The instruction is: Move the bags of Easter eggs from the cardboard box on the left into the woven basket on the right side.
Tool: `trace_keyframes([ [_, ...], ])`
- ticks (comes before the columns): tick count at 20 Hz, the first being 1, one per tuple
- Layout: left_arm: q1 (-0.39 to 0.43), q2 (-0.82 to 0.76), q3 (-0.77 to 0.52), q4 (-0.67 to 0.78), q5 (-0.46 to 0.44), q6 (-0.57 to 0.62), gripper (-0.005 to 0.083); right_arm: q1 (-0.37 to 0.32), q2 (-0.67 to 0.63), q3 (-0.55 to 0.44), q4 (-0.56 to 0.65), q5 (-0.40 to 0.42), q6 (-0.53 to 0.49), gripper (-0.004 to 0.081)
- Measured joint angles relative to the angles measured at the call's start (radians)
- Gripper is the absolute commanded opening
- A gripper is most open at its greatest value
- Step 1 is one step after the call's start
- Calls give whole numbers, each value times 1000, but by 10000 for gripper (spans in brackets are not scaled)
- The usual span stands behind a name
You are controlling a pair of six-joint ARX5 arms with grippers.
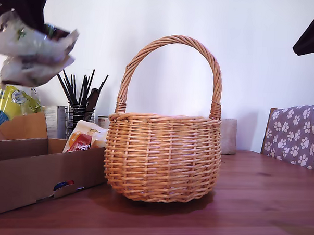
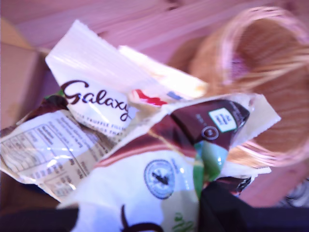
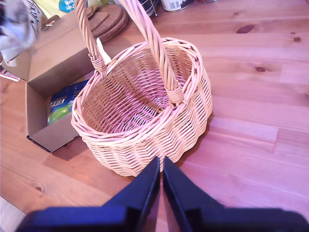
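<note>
My first gripper (image 1: 38, 24) is shut on a white crinkly sweet bag (image 1: 37, 47) high at the exterior view's left, above the cardboard box (image 1: 40, 175). A second white bag printed "Galaxy" (image 2: 96, 101) hangs bunched with it. A yellow-orange bag with red print (image 1: 83, 137) leans in the box, and a blue and green bag (image 3: 65, 99) lies on the box floor. The woven basket (image 1: 163, 154) stands beside the box; I see nothing inside it. My second gripper (image 3: 161, 169) is shut on nothing, hovering just outside the basket's rim (image 3: 145, 137).
A large yellow-green bag with blue print (image 1: 9, 106) and a wire holder of black sticks (image 1: 79, 101) stand behind the box. Cork coasters (image 3: 108, 19) lie beyond the basket. A paw-print chair cushion (image 1: 297, 134) is at the exterior view's right.
</note>
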Motion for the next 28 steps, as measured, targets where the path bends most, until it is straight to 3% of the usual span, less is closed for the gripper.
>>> trace_keyframes([
  [3, -56, 0, 0, -16, 103, 0, 127, 0, 0, 0, 0, 0, 0, -12],
  [6, -163, 0, 0, 23, 160, -13, 127, 0, 0, 0, 0, 0, 0, -12],
  [11, -346, 0, 0, 151, 168, -70, 127, 0, 0, 0, 0, 0, 0, -12],
  [14, -413, 6, 0, 244, 170, -90, 128, 0, 0, 0, 0, 0, 0, -12],
  [21, -448, 177, 0, 364, 159, -107, 128, 0, 0, 0, -1, 0, 0, -12],
  [28, -458, 277, 0, 430, 0, -109, 128, 0, 0, 0, -15, 0, -3, -12],
])
